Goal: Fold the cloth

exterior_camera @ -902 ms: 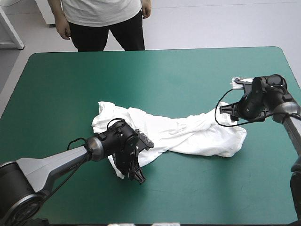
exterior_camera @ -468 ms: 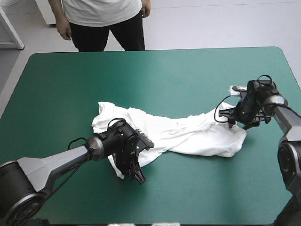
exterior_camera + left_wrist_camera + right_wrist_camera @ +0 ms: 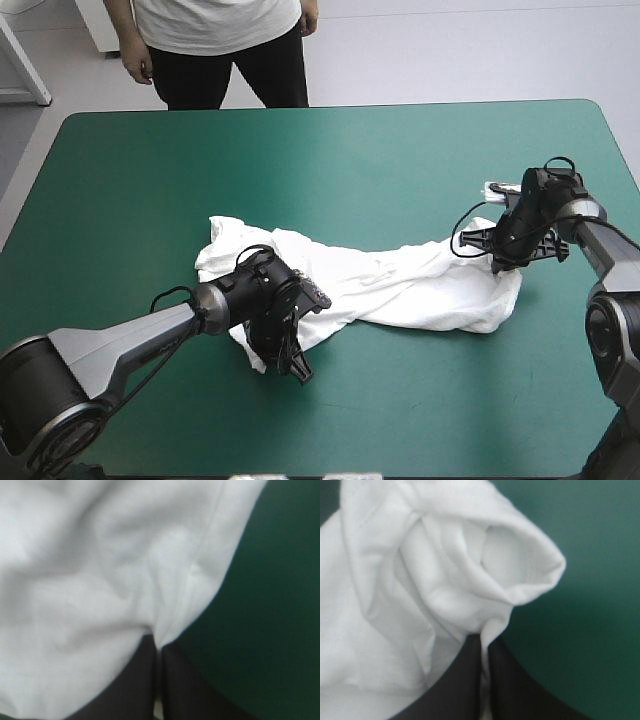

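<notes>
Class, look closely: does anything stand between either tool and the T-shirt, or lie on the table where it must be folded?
Nothing visible does. The left tool and right tool are each shut on the T-shirt, and only bare table surrounds it.

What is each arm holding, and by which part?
The T-shirt: left jaws pinch its near hemmed edge, right jaws pinch its right end beside a sleeve-like opening.

Table (image 3: pixel 350 160) under a smooth teal-green cover (image 3: pixel 130 200), far corners rounded.
</notes>
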